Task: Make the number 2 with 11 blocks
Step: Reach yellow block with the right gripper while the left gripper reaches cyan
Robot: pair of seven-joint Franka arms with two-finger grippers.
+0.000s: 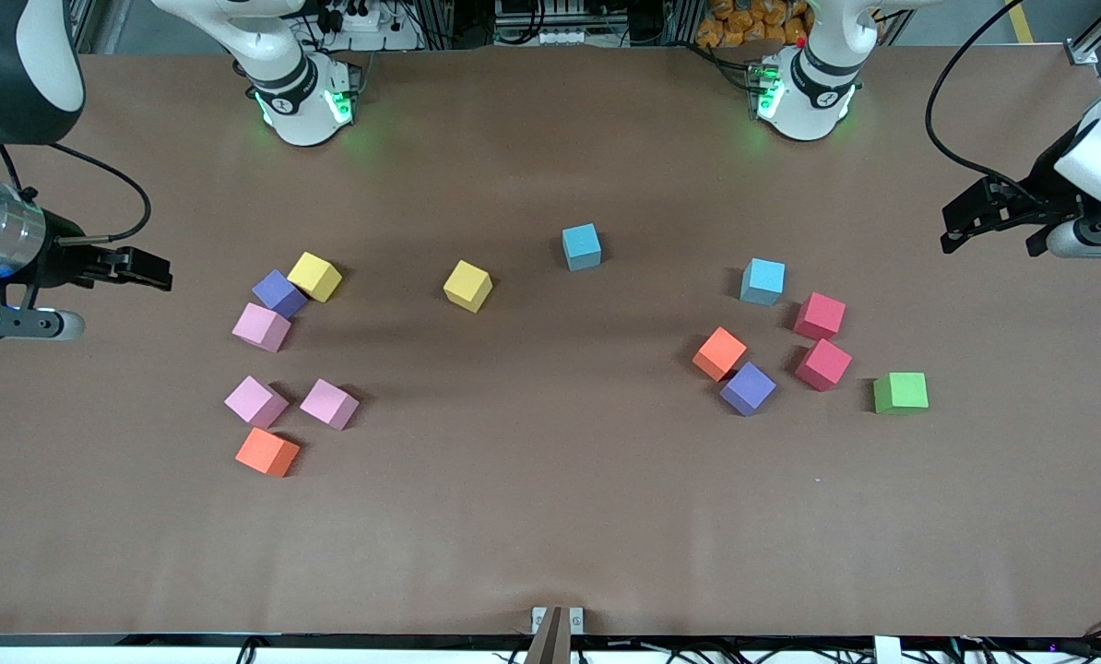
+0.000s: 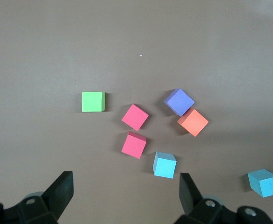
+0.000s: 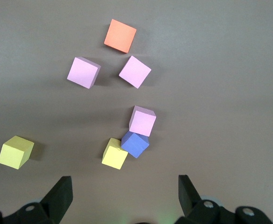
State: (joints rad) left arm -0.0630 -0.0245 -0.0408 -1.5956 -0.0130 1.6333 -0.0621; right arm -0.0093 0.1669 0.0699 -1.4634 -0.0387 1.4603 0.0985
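Note:
The blocks lie loose in two groups, and no number 2 is in view. Toward the right arm's end sit a yellow block (image 1: 314, 276), a purple one (image 1: 279, 293), three pink ones (image 1: 261, 326) (image 1: 255, 401) (image 1: 329, 404) and an orange one (image 1: 267, 452). Mid-table are a yellow block (image 1: 467, 285) and a blue one (image 1: 581, 246). Toward the left arm's end are a light blue block (image 1: 763, 281), two red (image 1: 820, 315) (image 1: 823, 363), an orange (image 1: 719, 353) and a purple (image 1: 748, 388). My right gripper (image 1: 145, 269) (image 3: 125, 189) and left gripper (image 1: 984, 231) (image 2: 126, 186) hang open and empty over the table's ends.
A green cube (image 1: 900, 392) sits beside the red blocks, toward the left arm's end of the brown table (image 1: 550, 535). Both arm bases (image 1: 301, 101) (image 1: 804, 92) stand along the edge farthest from the front camera.

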